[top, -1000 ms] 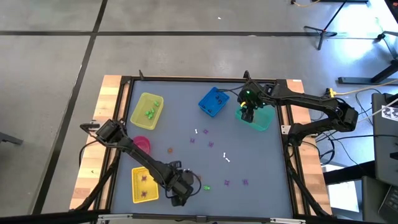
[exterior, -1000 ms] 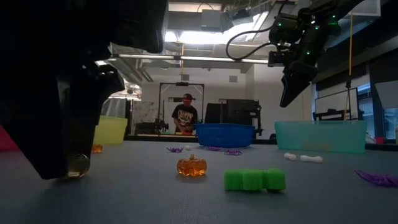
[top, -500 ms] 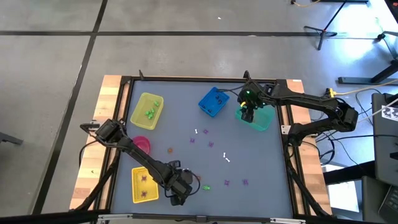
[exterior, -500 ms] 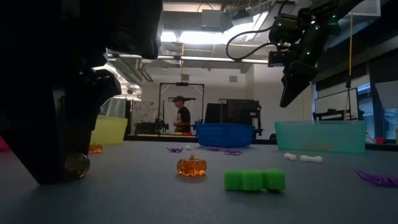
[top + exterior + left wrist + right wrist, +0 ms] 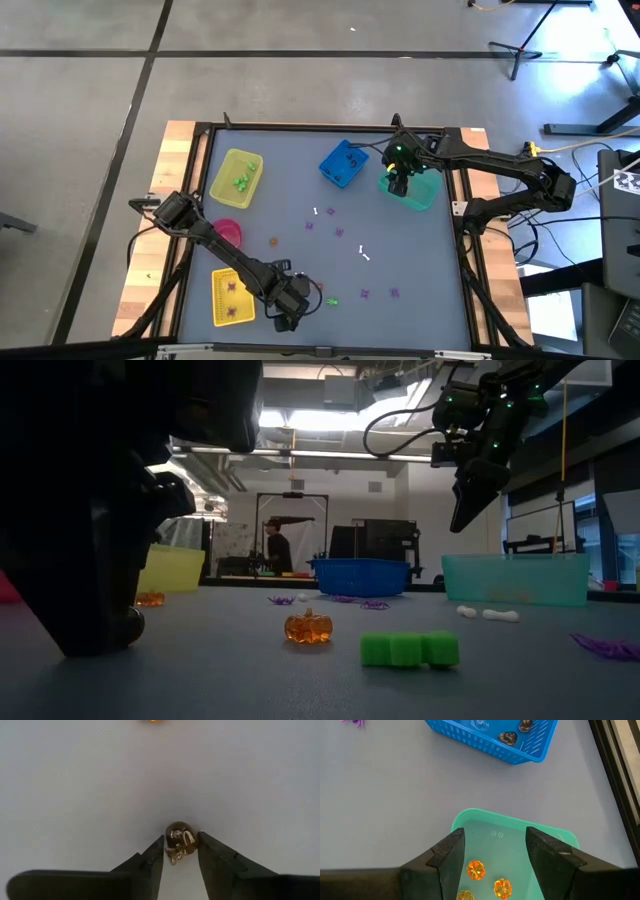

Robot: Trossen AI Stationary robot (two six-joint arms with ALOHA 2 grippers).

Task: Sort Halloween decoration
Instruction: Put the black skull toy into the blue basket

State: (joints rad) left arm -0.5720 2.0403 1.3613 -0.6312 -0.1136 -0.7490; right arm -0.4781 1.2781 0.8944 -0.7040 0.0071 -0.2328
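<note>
The Halloween decoration lies scattered on the grey table. It includes an orange pumpkin [image 5: 308,627], a green piece [image 5: 410,649], white bones [image 5: 488,613] and purple spiders [image 5: 330,212]. At the table's near edge my left gripper [image 5: 180,847] points steeply down, shut on a tiny brown-gold skull trinket [image 5: 179,836]. At the far right my right gripper [image 5: 495,845] hangs open above the teal bin [image 5: 555,837]. That bin holds orange pumpkins [image 5: 475,869]. My left gripper pinches the skull trinket's two sides [image 5: 190,838] between its two fingertips. It comes from above, slanting steeply down. The trinket sits at the fingers' free ends and rests on the table.
A blue bin [image 5: 343,163] holding dark trinkets stands at the far middle. A yellow bin [image 5: 237,178] with green pieces is at the far left. A pink bin [image 5: 229,232] and a yellow bin [image 5: 231,297] with purple pieces are at the near left. A person stands in the room behind.
My left gripper has kept its place and drawn its fingers in onto the skull trinket. In the low view the trinket showed beside the finger before and is now hidden by it. The person in the background has walked to the left.
</note>
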